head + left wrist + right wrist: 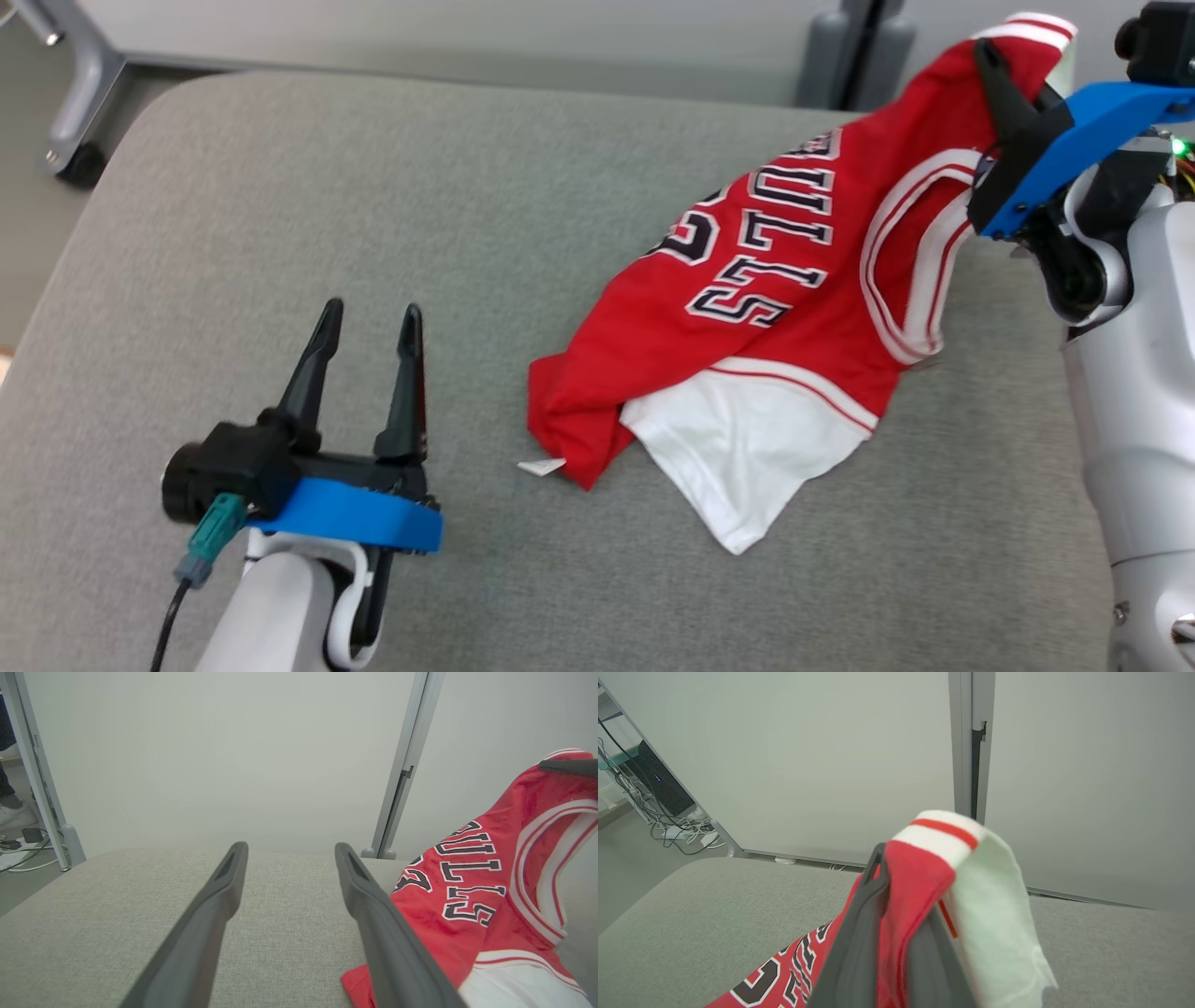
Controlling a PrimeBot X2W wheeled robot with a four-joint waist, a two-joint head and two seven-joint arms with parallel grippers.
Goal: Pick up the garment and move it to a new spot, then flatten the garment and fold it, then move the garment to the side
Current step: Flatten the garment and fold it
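Observation:
The garment [794,308] is a red jersey with white trim and dark lettering, lying crumpled on the right half of a grey padded surface [373,233]. Its top corner is lifted off the surface by my right gripper [997,70], which is shut on the fabric near the white-and-red hem. In the right wrist view the garment [920,877] drapes over the closed gripper [896,882]. My left gripper [372,322] rests low at the lower left, open and holding nothing, a short way left of the garment's lower red edge. From the left wrist view the garment [472,896] hangs right of the open gripper [289,851].
A small white tag [541,466] lies on the surface beside the garment's lower edge. Grey panels with metal posts [397,774] stand behind the surface. Cables [672,826] lie on the floor at far left. A person's shoe [14,814] is at the left edge.

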